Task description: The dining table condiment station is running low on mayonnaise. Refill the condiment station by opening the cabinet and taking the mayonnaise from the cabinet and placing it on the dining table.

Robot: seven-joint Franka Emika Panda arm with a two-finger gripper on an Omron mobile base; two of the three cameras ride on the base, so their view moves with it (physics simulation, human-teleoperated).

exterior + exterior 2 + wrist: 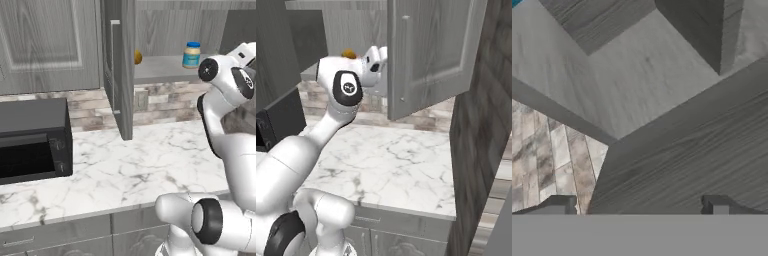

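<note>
The mayonnaise, a small jar with a blue lid and teal label, stands upright on the shelf of the open cabinet. One cabinet door swings out edge-on; the other door hangs open on the right. My arm reaches up toward the shelf, right of the jar. My gripper is open, its fingertips wide apart with nothing between them, facing the inner side of the open right door. The dining table is out of view.
A round orange-yellow item sits on the shelf left of the jar. A black microwave stands on the marble counter below, with brick backsplash behind. A tall grey panel bounds the right side.
</note>
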